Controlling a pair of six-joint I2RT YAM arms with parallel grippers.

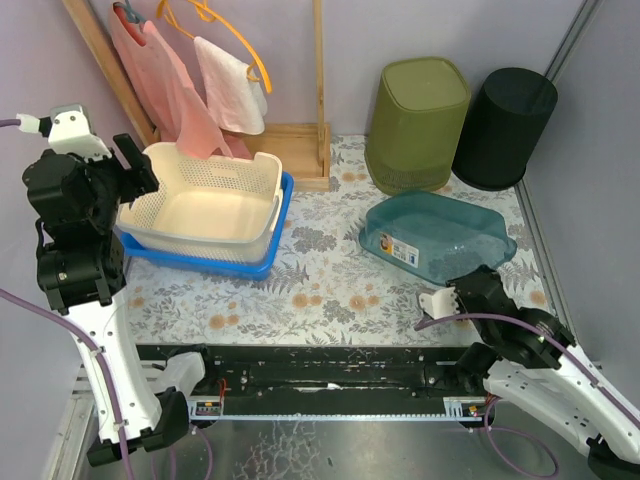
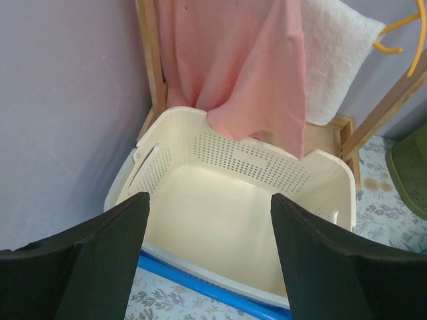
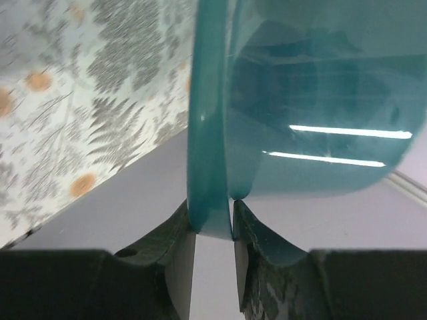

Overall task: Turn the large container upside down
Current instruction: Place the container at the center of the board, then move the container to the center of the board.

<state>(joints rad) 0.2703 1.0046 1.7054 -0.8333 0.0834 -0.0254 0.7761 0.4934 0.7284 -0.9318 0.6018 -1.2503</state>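
Teal container lies near the bench's right edge, its rim pinched in the narrowly parted right claw. Left claw hangs wide open and empty over the cream basket.

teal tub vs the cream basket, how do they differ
The teal tub is see-through with solid walls; the cream basket is opaque and perforated. The tub's rim is pinched in the right claw; the left claw hangs open over the basket. The basket sits nested in a blue tray; the tub does not. Both are rounded rectangles.
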